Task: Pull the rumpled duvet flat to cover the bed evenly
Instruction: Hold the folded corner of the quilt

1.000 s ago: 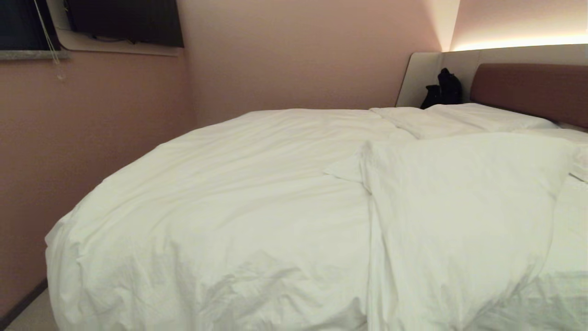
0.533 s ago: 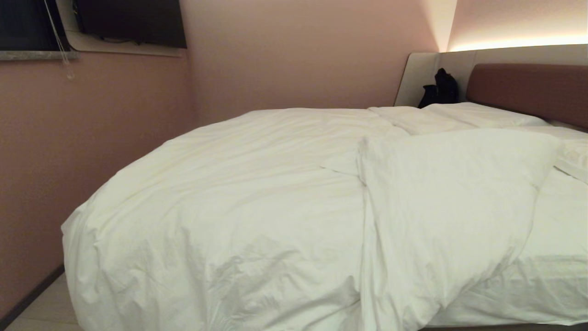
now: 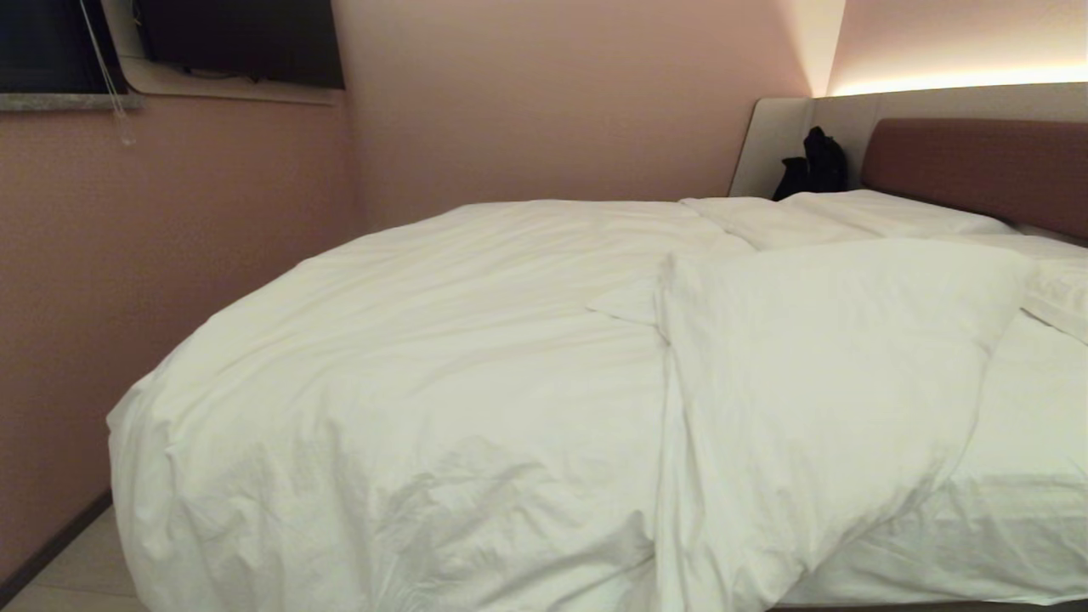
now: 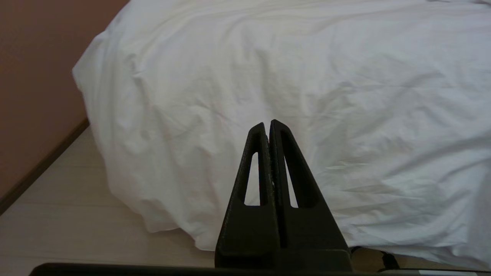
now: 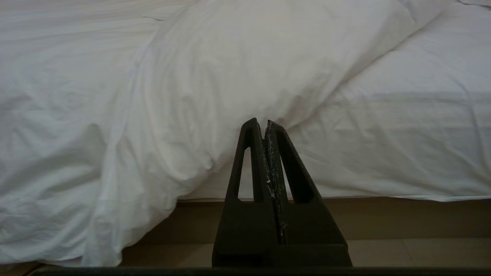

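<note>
The white puffy duvet [image 3: 408, 374] lies rumpled over the bed [image 3: 1028, 442]. It hangs to the floor at the near left corner, and one flap [image 3: 816, 374] is folded back across the middle, baring the mattress sheet on the right. In the left wrist view my left gripper [image 4: 268, 123] is shut and empty, held short of the duvet's hanging corner [image 4: 161, 126]. In the right wrist view my right gripper [image 5: 260, 122] is shut and empty too, facing the folded flap [image 5: 230, 76] and the bed's grey-beige base [image 5: 383, 214]. Neither arm shows in the head view.
A pink wall [image 3: 127, 280] runs close along the bed's left side, leaving a narrow strip of pale floor [image 4: 65, 214]. Flat white pillows [image 3: 884, 217] lie at the brown headboard [image 3: 977, 166], with a black object [image 3: 816, 166] beside them. A dark window [image 3: 238, 38] sits high on the wall.
The whole head view has shifted a little, showing more of the bed's near right edge and left floor: the camera moved. The duvet and both grippers look unchanged.
</note>
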Motion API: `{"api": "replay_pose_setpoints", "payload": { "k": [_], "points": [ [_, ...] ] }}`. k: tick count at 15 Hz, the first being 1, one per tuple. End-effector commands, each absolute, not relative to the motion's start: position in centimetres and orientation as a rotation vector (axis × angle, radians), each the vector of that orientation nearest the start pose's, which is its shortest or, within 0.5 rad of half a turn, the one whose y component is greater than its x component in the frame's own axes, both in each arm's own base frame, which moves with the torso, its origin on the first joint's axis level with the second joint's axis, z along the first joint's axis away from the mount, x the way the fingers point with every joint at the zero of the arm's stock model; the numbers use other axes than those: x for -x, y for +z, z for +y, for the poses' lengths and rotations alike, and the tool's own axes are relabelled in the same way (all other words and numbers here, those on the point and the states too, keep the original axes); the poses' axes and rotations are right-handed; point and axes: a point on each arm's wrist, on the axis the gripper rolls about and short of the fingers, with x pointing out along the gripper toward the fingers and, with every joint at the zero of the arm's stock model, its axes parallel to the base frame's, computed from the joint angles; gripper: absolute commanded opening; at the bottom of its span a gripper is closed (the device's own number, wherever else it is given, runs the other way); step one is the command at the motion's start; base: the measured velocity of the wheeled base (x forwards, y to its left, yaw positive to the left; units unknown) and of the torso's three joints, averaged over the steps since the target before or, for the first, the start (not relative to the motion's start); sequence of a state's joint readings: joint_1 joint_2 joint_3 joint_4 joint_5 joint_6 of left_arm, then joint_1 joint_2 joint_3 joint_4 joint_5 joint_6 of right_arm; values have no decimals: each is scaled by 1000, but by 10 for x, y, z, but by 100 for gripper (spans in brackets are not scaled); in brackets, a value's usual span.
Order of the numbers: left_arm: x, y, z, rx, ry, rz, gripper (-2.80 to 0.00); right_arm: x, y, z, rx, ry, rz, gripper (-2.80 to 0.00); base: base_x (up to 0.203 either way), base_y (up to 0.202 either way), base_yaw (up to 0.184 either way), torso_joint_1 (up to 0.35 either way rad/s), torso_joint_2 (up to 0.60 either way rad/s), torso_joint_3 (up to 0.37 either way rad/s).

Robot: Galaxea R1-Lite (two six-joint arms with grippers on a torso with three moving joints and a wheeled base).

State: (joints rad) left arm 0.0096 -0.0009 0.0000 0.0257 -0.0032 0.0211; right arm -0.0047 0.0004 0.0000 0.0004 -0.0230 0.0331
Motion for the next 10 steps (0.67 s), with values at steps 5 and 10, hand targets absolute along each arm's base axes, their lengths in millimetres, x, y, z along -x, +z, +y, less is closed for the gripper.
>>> {"api": "replay_pose_setpoints", "payload": {
  "k": [5, 10],
  "points": [
    [23, 73, 0, -21, 6, 26, -280, 23, 76, 0, -34, -28, 1, -280, 0, -194, 3, 2, 2, 3],
    [23, 73, 0, -20, 7, 26, -280, 23, 75, 0, -34, -28, 0, -280, 0, -195, 0, 2, 2, 2]
  ]
}}
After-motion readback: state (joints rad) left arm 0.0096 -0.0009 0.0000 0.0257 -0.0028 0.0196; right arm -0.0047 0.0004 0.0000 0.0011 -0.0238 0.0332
